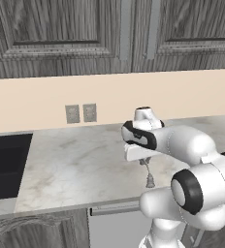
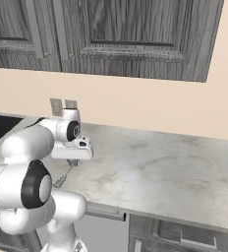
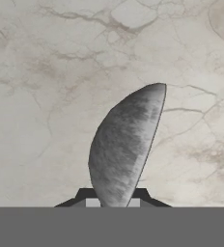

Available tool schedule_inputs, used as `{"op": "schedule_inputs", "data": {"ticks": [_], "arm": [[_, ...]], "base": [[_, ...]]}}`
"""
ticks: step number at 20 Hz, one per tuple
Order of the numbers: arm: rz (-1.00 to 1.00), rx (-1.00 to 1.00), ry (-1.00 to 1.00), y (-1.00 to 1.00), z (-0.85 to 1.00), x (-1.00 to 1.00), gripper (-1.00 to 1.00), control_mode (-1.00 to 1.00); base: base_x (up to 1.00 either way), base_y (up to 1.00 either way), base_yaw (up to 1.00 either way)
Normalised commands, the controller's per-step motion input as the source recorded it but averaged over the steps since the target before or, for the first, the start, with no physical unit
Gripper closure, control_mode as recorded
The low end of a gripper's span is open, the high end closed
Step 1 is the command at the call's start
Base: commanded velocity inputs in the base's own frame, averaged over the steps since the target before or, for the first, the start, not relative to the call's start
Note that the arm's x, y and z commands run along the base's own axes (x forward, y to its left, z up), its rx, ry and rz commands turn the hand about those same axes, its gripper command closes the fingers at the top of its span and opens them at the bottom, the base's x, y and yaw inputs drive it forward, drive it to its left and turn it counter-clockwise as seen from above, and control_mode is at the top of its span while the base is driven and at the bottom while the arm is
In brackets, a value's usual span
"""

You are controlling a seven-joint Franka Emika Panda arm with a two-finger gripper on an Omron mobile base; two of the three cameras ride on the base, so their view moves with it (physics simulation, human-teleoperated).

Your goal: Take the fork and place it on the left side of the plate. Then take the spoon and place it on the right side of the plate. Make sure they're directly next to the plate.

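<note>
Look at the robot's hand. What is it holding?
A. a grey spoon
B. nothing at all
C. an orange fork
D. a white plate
A: the hand view shows the grey spoon with its oval bowl sticking up from between the tips of the end effector, above the marble counter, and the left base view shows the spoon hanging below the hand.

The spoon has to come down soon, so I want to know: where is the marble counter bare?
The counter is bare from the black sink across to the arm, back to the wall outlets. In the right base view it runs bare rightward. The only crowding is under the gripper, where the spoon hangs.
</note>
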Motion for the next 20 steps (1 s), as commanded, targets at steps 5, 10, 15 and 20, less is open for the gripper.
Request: {"op": "schedule_inputs", "data": {"ticks": [5,10,15,20], "arm": [[0.00,0.01,0.00,0.06,0.15,-0.07,1.00,-1.00],[0.00,0.01,0.00,0.02,0.22,0.00,1.00,-1.00],[0.00,0.00,0.02,0.00,0.14,0.01,1.00,-1.00],[0.00,0.00,0.00,0.00,0.00,0.00,1.00,-1.00]], "base": [[0.00,0.00,0.00],[0.00,0.00,0.00],[0.00,0.00,0.00],[0.00,0.00,0.00]]}}
